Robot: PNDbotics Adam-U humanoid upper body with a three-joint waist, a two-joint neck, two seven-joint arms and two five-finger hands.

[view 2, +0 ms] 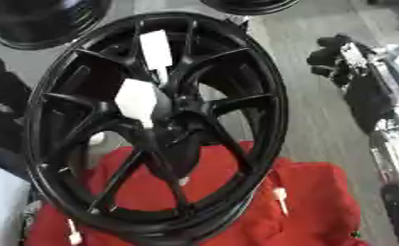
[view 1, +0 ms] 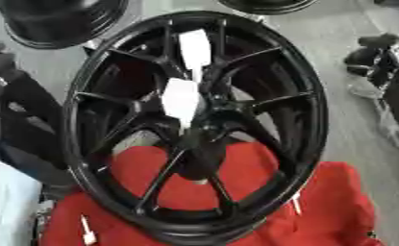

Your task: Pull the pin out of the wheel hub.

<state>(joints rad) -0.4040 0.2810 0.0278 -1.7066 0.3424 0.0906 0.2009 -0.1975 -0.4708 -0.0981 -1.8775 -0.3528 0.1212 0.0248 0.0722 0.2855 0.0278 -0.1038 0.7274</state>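
One black multi-spoke wheel hub (view 1: 194, 129) fills the view, standing tilted on a red cloth (view 1: 337, 206). Two white pins (view 1: 182, 98) sit at its centre and upper spokes. The right hand (view 2: 341, 50) shows at the upper right, well apart from the hub; whether its fingers are apart or together cannot be told. A second black wheel (view 1: 55, 19) lies beyond.

Both views look steeply down from the robot's head, close over a black wheel (view 1: 194, 125) on red cloth (view 1: 337, 206); the right eye sits slightly rightward, showing more grey floor (view 2: 320, 110); they share nearly the whole scene.
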